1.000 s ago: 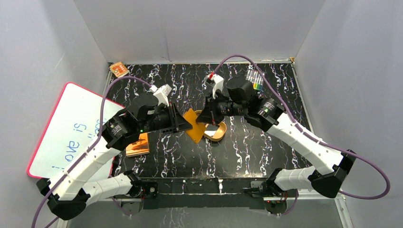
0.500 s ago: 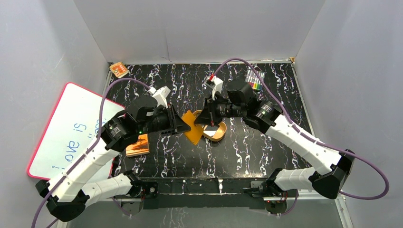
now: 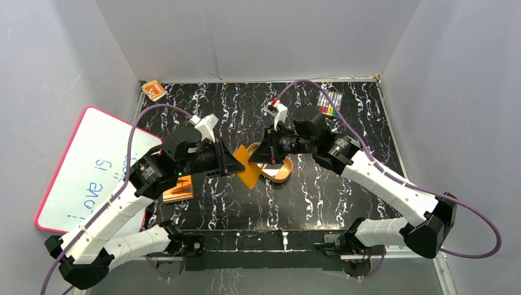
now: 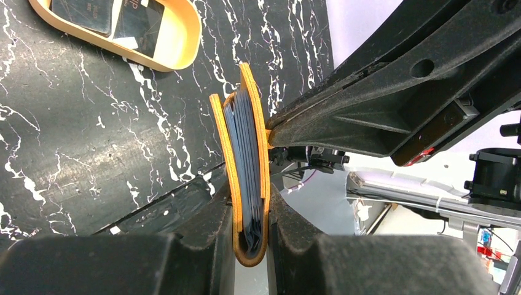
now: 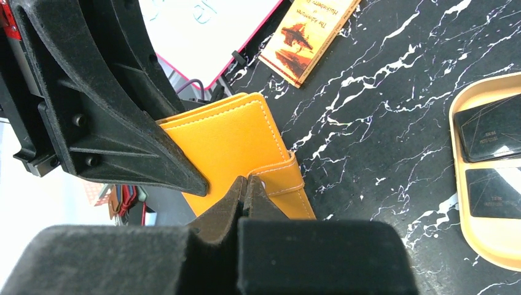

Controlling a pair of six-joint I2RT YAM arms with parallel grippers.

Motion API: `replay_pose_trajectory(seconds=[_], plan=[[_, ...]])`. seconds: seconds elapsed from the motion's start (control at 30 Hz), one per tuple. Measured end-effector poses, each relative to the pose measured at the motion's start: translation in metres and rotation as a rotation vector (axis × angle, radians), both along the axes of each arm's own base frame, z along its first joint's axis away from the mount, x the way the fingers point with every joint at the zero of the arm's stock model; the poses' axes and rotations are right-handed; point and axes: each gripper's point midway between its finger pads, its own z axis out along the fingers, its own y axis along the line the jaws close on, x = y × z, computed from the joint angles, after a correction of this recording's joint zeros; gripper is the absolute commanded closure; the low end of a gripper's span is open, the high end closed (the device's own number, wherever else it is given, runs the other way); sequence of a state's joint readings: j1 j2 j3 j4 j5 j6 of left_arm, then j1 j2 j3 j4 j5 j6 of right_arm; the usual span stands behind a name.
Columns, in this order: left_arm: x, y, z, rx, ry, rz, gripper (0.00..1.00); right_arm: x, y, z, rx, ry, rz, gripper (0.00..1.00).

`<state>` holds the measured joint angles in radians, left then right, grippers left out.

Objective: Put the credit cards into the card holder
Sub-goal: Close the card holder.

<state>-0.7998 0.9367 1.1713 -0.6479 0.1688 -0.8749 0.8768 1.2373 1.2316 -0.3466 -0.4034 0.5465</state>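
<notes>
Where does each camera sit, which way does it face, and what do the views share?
Top external: above and behind the bases, looking down on the table; both arms show.
Left wrist: on the left arm, looking along the left end effector clamping the edge-on card holder; right end effector at right.
Right wrist: on the right arm, looking along the right end effector, shut on the card holder's tab; left end effector at left.
Shared: both wrist views show the card holder and the tray of credit cards.
</notes>
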Motion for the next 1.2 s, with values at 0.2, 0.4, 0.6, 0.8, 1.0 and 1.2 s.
replay_pose_trajectory(seconds=[0.2, 0.4, 0.6, 0.8, 1.0, 1.2], plan=[[0.000, 0.002, -0.003, 0.007, 0.006, 0.005, 1.00, 0.000, 0.003, -0.004, 0.023, 0.027, -0.001, 1.00], [0.000, 0.004, -0.008, 0.017, 0.014, 0.010, 1.00, -0.001, 0.006, -0.010, 0.033, 0.057, -0.009, 1.00], [-0.002, 0.008, -0.008, 0.014, 0.005, 0.020, 1.00, -0.001, 0.011, -0.012, 0.068, 0.084, -0.013, 1.00], [-0.004, 0.011, -0.016, 0.011, 0.020, 0.035, 1.00, -0.006, 0.016, -0.020, 0.078, 0.124, -0.013, 1.00], [-0.003, 0.017, -0.018, 0.015, 0.016, 0.057, 1.00, -0.007, 0.025, -0.022, 0.089, 0.138, -0.018, 1.00], [0.003, 0.020, -0.011, 0.012, -0.044, 0.076, 1.00, -0.034, 0.027, -0.008, 0.112, 0.126, 0.030, 0.39]])
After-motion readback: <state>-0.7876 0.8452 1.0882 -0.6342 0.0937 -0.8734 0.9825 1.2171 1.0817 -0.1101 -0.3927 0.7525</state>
